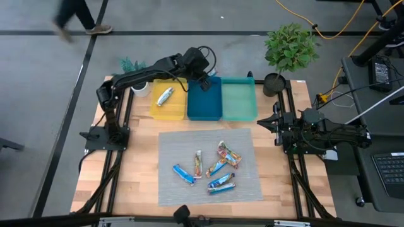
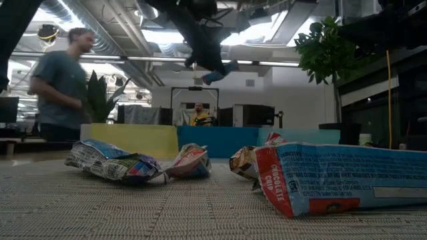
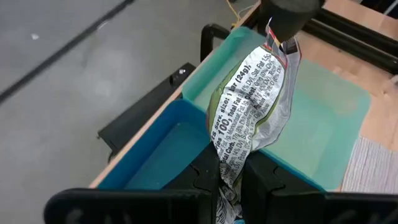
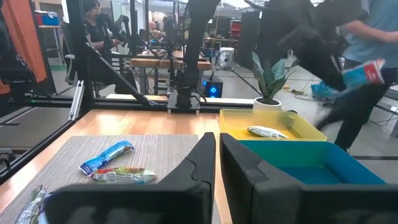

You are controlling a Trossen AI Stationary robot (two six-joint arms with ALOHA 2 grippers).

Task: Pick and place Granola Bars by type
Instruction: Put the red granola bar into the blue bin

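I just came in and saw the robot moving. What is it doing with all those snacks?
It is sorting snack bars into trays. The left end effector is shut on a crinkly blue-wrapped granola bar and holds it above the blue rectangular tray. One silver-wrapped bar already lies in the yellow tray. The teal tray looks empty. Several more shiny bars wait on the grey woven mat. The right end effector is shut and waits at the table's side.

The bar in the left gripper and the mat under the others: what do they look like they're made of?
The bar in the left gripper: thin, glossy printed foil or plastic film, judging by its creases and shine. The mat: grey, matte, apparently woven; ribbed weave shows in the low view.
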